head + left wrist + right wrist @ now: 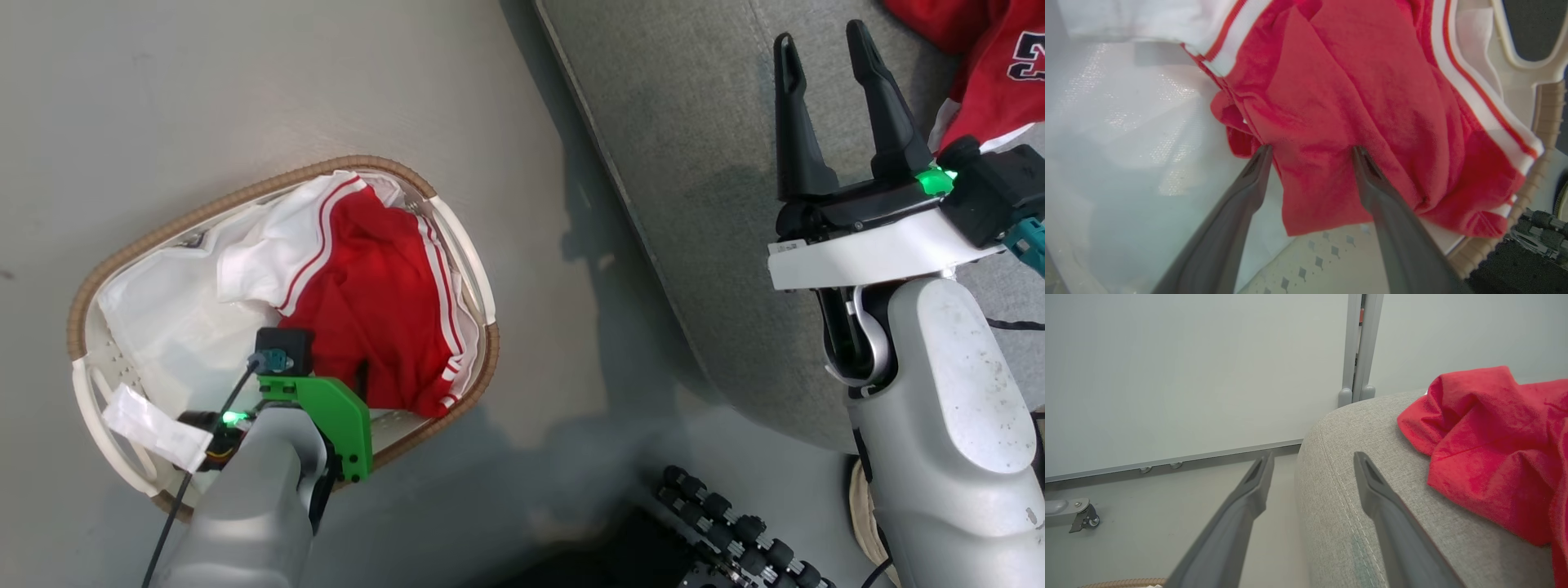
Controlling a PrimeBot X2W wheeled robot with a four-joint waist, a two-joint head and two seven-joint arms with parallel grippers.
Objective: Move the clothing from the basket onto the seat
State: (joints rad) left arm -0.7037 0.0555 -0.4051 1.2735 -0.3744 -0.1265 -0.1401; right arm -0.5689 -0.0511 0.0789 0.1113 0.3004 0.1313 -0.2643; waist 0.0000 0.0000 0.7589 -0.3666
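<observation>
Red clothing [371, 302] with white striped trim lies bunched in the right half of the oval basket [122, 260] on the floor. In the left wrist view my left gripper [1310, 152] is open, its fingertips hovering above a red fold of that clothing [1347, 106], one on each side. Another red garment [992, 57] lies on the grey seat [686, 163] at the upper right. My right gripper [824, 49] hovers open over the seat near its edge, holding nothing; in its own view the gripper [1310, 465] sits left of the red garment [1494, 449].
The white glossy liner [1118, 134] covers the basket's left half. A black wheeled base [735, 531] sits at the bottom between basket and seat. A white wall panel with a metal post [1361, 347] stands beyond the seat [1355, 490], and a caster [1084, 518] rests on the floor.
</observation>
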